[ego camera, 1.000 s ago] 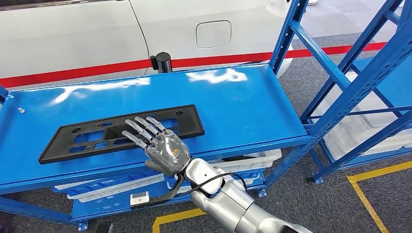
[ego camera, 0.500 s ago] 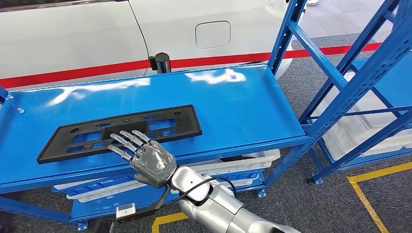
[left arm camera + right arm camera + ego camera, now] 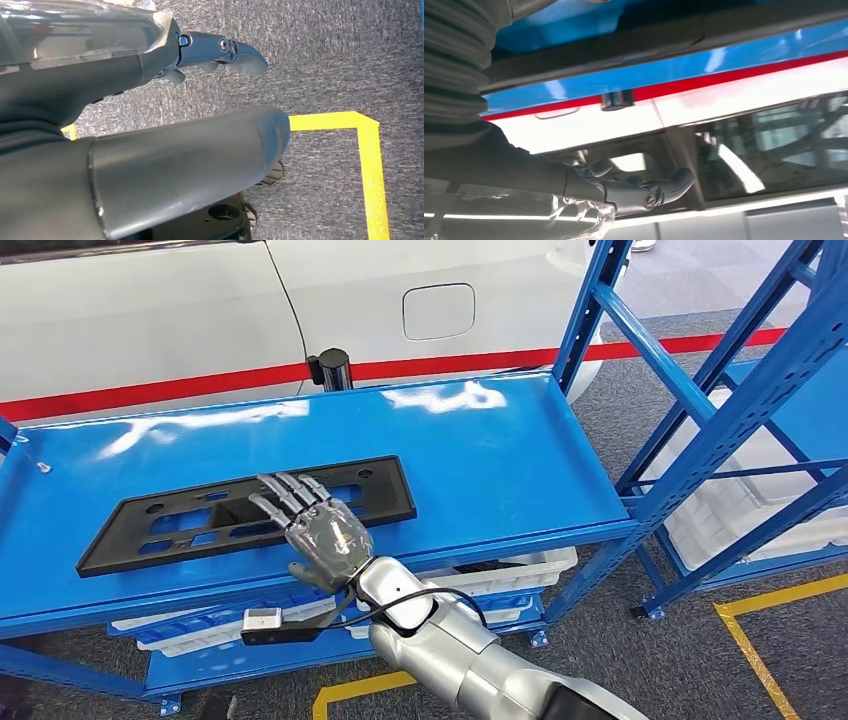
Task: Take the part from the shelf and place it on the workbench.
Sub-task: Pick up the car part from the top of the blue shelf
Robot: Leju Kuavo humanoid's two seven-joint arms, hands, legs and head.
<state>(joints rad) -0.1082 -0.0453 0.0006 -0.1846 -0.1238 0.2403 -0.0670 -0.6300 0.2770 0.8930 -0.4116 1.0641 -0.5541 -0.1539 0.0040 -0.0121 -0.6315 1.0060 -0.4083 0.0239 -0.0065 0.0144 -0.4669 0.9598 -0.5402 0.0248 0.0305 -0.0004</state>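
Observation:
The part (image 3: pixel 385 495) is a long flat black plate with several cut-outs, lying flat on the blue shelf top (image 3: pixel 500 460) near its front edge. My right hand (image 3: pixel 315 535) reaches in from below with its fingers (image 3: pixel 285 492) spread over the plate's middle, and I cannot tell if they touch it. It holds nothing. The right wrist view shows that hand's dark fingers (image 3: pixel 644 192) stretched out and empty. My left hand (image 3: pixel 215 50) hangs beside me over grey carpet, its fingers loose and holding nothing.
A white car (image 3: pixel 200 310) behind a red barrier belt stands behind the shelf, and a black post (image 3: pixel 332 368) at its back edge. White bins (image 3: pixel 500 575) sit on the lower level. A tall blue rack (image 3: pixel 740 390) rises at the right. Yellow tape (image 3: pixel 760 640) marks the floor.
My right hand pulled back toward the shelf's front edge half a second ago and has now moved forward over the plate again. The plate lies where it did.

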